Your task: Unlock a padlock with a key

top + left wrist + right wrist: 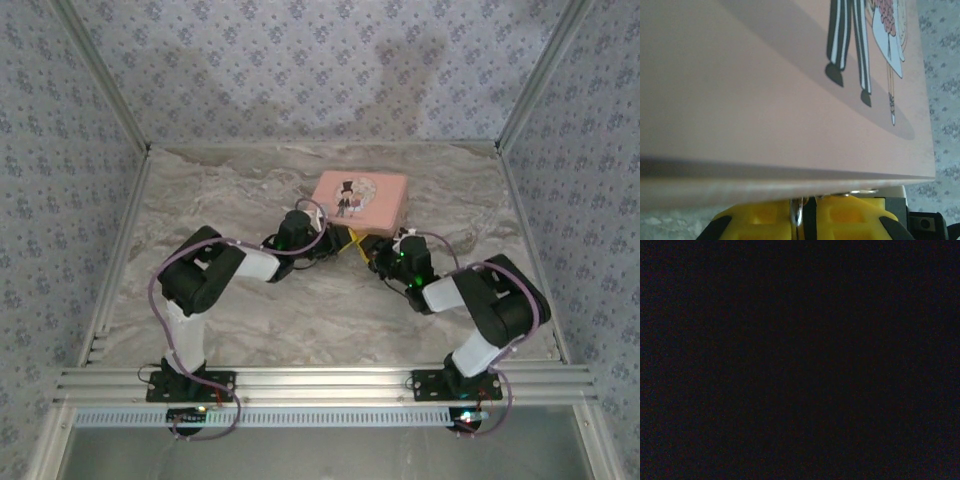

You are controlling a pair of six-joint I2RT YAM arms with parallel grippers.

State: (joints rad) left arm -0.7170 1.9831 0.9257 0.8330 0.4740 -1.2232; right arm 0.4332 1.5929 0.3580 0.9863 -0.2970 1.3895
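A pink box (360,200) with a cartoon couple on its lid stands at the middle back of the table. Both arms reach to its front edge. My left gripper (338,243) is at the box's front left, and my right gripper (373,250) is close beside it at the front right. In the left wrist view the yellow fingers (850,217) of my left gripper (807,207) are shut on a thin silver metal piece (797,212), apparently the key, just under the box's lid (765,90). The padlock is hidden between the grippers and the box. The right wrist view is black.
The marble-patterned table (250,310) is enclosed by patterned walls (60,200) on three sides, with metal rails (320,382) along the near edge. The two grippers stand very close to each other at the box front.
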